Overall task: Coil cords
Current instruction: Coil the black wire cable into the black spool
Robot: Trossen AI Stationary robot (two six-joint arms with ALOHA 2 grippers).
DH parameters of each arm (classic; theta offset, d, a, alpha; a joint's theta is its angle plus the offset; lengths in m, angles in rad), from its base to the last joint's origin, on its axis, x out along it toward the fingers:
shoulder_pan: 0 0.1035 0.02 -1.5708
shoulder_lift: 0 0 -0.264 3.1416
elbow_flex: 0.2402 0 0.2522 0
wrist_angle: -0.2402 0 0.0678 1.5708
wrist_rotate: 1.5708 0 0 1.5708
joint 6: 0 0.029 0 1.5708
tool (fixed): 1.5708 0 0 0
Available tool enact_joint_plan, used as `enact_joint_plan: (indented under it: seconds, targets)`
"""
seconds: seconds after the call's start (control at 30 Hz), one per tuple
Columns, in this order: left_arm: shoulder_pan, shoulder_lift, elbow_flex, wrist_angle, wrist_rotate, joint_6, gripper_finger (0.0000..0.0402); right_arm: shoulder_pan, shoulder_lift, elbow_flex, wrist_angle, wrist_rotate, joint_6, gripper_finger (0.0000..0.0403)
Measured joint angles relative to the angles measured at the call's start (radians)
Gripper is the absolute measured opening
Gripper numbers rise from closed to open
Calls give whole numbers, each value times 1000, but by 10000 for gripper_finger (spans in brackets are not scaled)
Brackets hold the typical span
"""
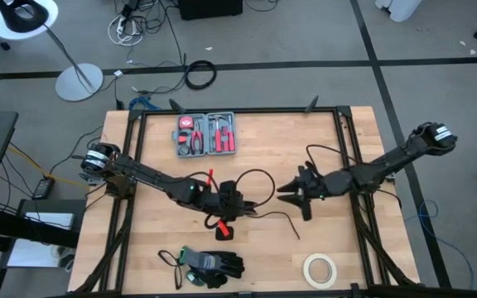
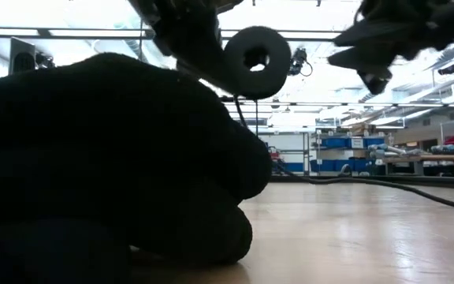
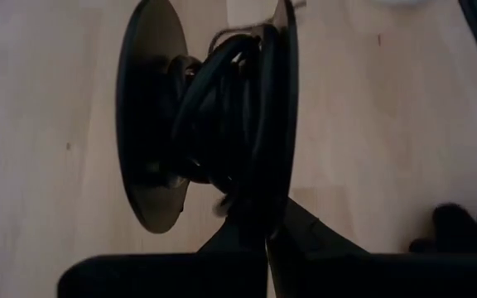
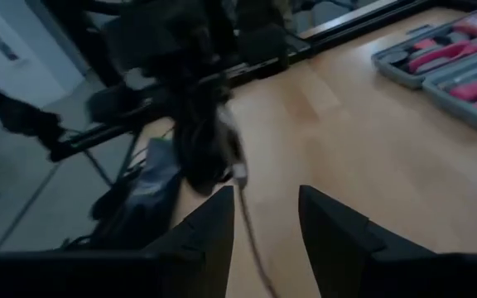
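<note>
Cord (image 3: 222, 108) is seen partly wound on a small round spool, clamped edge-on by the left gripper (image 1: 226, 201) near table centre — jaws fully clenched on the spool. A loose loop arcs up from it and a tail (image 1: 284, 220) trails across the wood toward the right gripper (image 1: 292, 195). That gripper hangs just beside the tail with fingers (image 4: 209, 228) spread and nothing held between them; the strand runs down between the fingers in the right wrist view.

Risks, as judged: the tail could be missed or pinched off-centre if the right jaws close while the strand lies slack. A tug on the tail might drag windings off the spool or twist the spool in the clenched jaws. The free loop could snag on the left arm or on the red pieces on the left gripper.

Containers — a grey tool case (image 1: 205, 135) lies open at the table's far edge, pliers and red-handled tools seated in its trays. Black gloves (image 1: 214, 265) and a tape roll (image 1: 320, 269) are at the near edge, well apart from the work.
</note>
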Motion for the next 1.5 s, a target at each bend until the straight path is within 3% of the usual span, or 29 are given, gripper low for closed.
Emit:
enact_joint_plan:
  seconds: [0.37,0.67,0.93,1.5]
  targets:
    - [20,0,49,1,-11,0,0,-88,233,281,-74,-89,-199,137]
    - [20,0,50,-18,8,-26,0,-136,363,423,-210,-184,-233,121]
    - [24,0,52,-44,21,-53,0,-139,387,440,-223,-207,-250,111]
    - [39,2,175,-151,-14,8,0,-140,380,442,-218,-193,-247,81]
